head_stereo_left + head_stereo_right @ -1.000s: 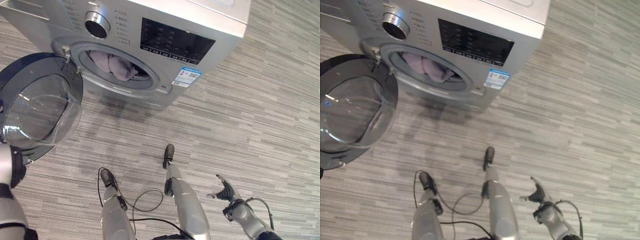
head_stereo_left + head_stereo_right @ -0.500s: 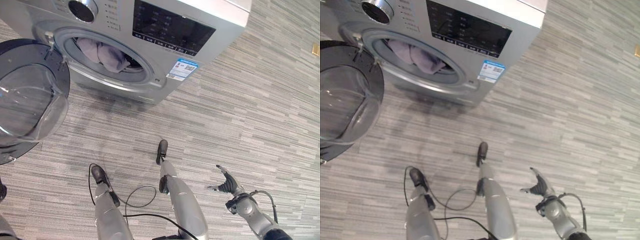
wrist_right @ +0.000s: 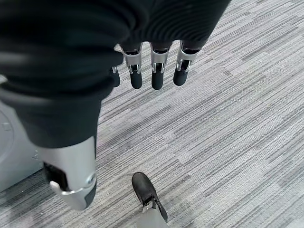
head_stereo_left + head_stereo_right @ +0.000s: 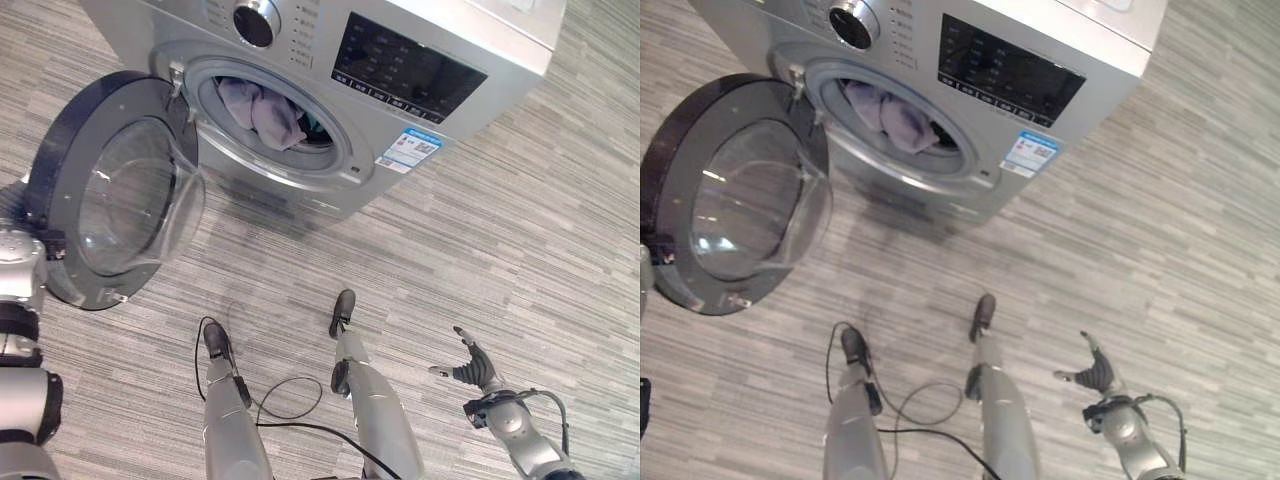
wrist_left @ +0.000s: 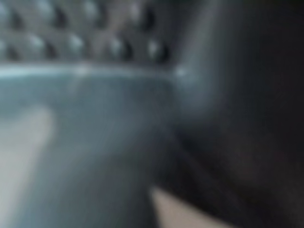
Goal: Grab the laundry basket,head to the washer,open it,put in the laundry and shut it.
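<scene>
The silver washer (image 4: 470, 40) stands ahead with its drum opening uncovered. Lavender and pale laundry (image 4: 262, 112) lies inside the drum, also seen as laundry (image 4: 890, 115). The round dark-rimmed glass door (image 4: 110, 190) hangs from its left hinge, partly swung out over the floor. My left arm (image 4: 20, 300) reaches up behind the door's outer rim, and the hand is hidden behind it. The left wrist view is pressed close against the door's dark rim and glass (image 5: 95, 142). My right hand (image 4: 472, 370) hovers low at the right over the floor, open and holding nothing, its fingers (image 3: 156, 71) straight.
A round dial (image 4: 256, 20) and a dark control panel (image 4: 410, 75) sit on the washer's front, above a blue-and-white sticker (image 4: 411, 150). Grey striped floor (image 4: 520, 240) stretches to the right of the washer and in front of it.
The whole view has shifted. The door now stands more edge-on, swung partway towards the drum opening, with my left arm behind it. The right hand stays open and low.
</scene>
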